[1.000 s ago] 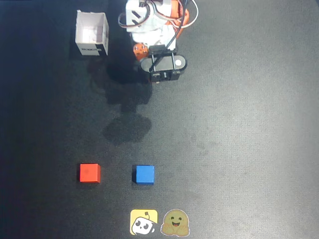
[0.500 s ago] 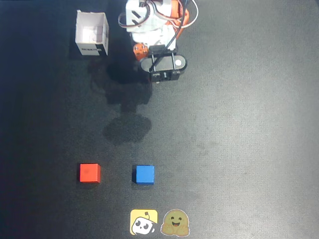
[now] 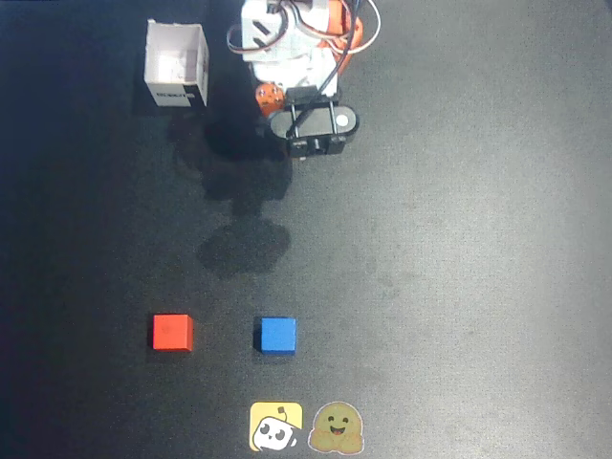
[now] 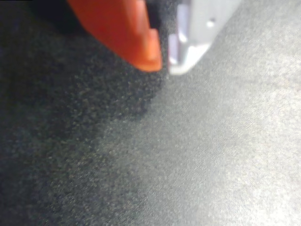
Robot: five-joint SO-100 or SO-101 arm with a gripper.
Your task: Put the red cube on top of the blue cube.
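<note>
In the overhead view the red cube (image 3: pixel 172 332) rests on the dark mat at the lower left. The blue cube (image 3: pixel 277 335) sits just to its right, about two cubes' width apart. The arm is folded at the top centre, far from both cubes. In the wrist view my gripper (image 4: pixel 164 63) enters from the top edge. Its orange finger (image 4: pixel 127 33) and white finger (image 4: pixel 197 33) nearly touch at the tips, holding nothing, above bare mat. Neither cube appears in the wrist view.
A white open box (image 3: pixel 177 65) stands at the top left, beside the arm's base (image 3: pixel 292 57). Two stickers (image 3: pixel 306 427) lie at the mat's bottom edge, right below the blue cube.
</note>
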